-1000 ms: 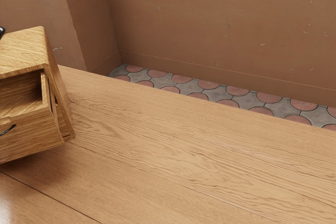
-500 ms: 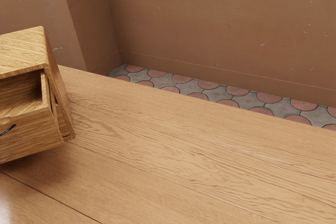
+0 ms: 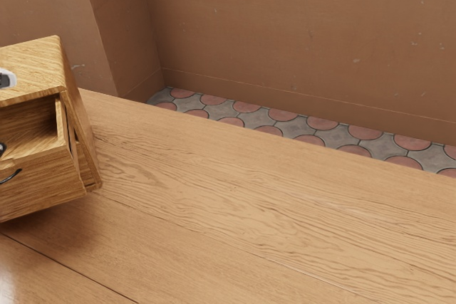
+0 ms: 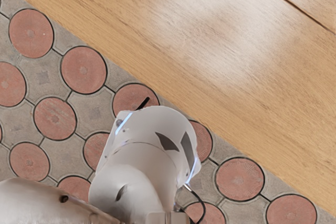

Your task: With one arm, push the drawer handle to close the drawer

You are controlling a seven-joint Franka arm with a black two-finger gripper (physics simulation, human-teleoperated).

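Brought back into the exterior view at its left edge since the frame just before are a white part of the arm (image 3: 7, 79) and a small piece of the black gripper (image 3: 2, 149); compared with the earliest frame, both are seen lower down. The cabinet (image 3: 35, 69) and its drawer (image 3: 43, 184) have not been visibly shifted. The white part is seen against the cabinet's top, the black piece against the drawer's open inside, just above the handle (image 3: 10, 176). Whether the drawer is being touched cannot be told, nor can it be told whether the gripper is released or clenched, being largely cut off by the edge.

The drawer is placed at the exterior view's left, pulled partly out of the cabinet on the table (image 3: 249, 197). Its front is pointed toward the exterior view's lower edge. The handle, dark and curved, is mounted on that front, its long axis laid across it and slanted upward toward the exterior view's right.

In the wrist view, white arm links (image 4: 144, 156) with blue light strips are seen over a tiled floor (image 4: 55, 119), beside the table's edge.
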